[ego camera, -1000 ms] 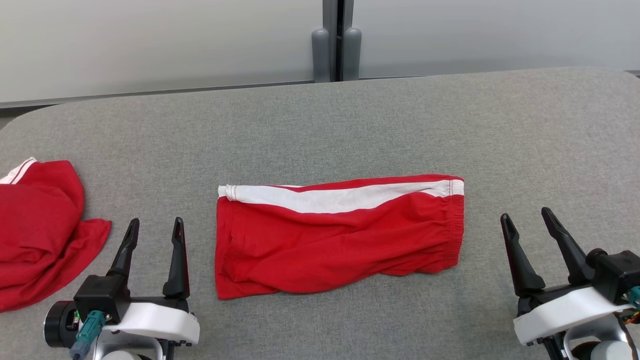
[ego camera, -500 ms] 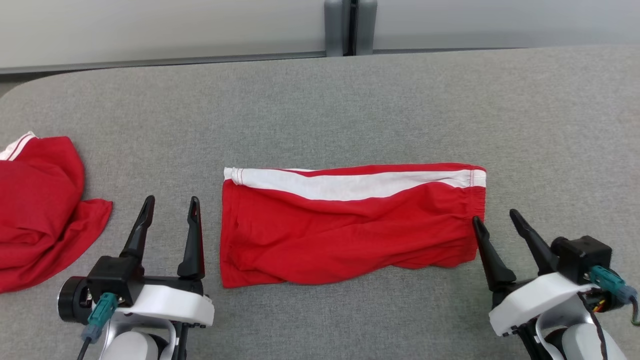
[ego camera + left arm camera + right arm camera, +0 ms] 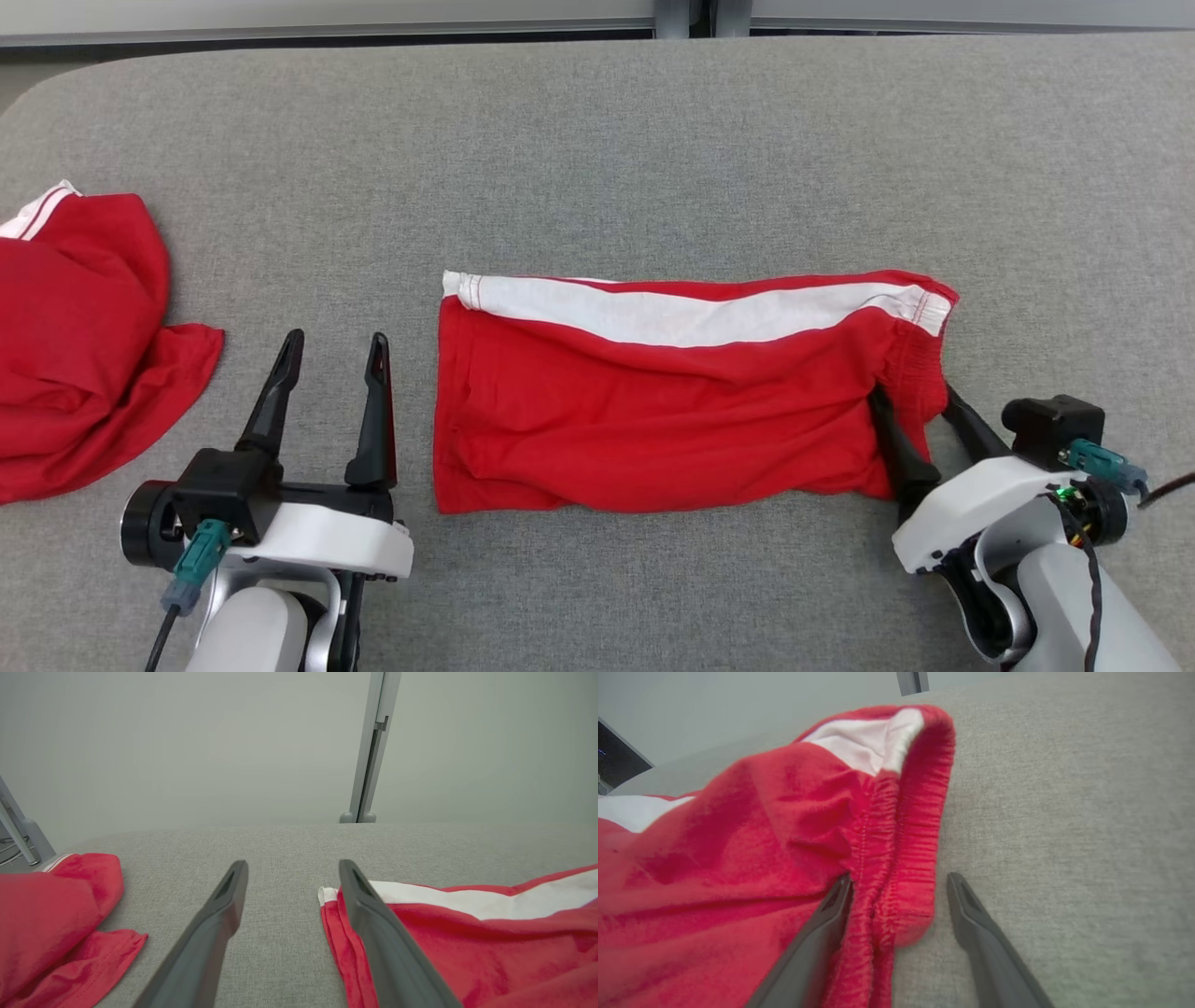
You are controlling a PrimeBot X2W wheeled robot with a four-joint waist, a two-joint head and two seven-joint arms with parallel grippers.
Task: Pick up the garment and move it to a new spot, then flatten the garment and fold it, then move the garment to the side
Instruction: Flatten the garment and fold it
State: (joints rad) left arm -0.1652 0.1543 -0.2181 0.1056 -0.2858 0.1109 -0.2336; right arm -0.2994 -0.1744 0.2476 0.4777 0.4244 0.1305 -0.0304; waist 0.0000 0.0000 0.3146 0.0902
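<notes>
Grey fabric-covered tabletop [image 3: 597, 140], pale wall behind it, and a grey post [image 3: 373, 742] standing at the far edge in the left wrist view. The garment [image 3: 672, 411] is a pair of red shorts lying lengthwise across the middle of the tabletop, closer to the robot's edge than the far one. Its white stripe [image 3: 691, 317] runs along the far side, the leg hem points to the robot's left and the elastic waistband [image 3: 920, 373] to its right. It's mostly flat but pretty wrinkly, and the waistband end is bunched and rides up a bit.

The right gripper [image 3: 910, 392] is right at that waistband end with its jaws spread wide. In the right wrist view the near corner of the waistband sits in the gap: one jaw lies against the red cloth, the other is over bare tabletop just beside the edge. Nothing's actually pinched.

The left gripper [image 3: 337, 336] sits just beside the hem end, jaws spread too and holding nothing. The head view shows a strip of bare grey between it and the shorts.

Further to the robot's left, well apart from the shorts, a second red garment [image 3: 75, 355] is crumpled in a heap with a bit of white trim, running off the edge of the view.
</notes>
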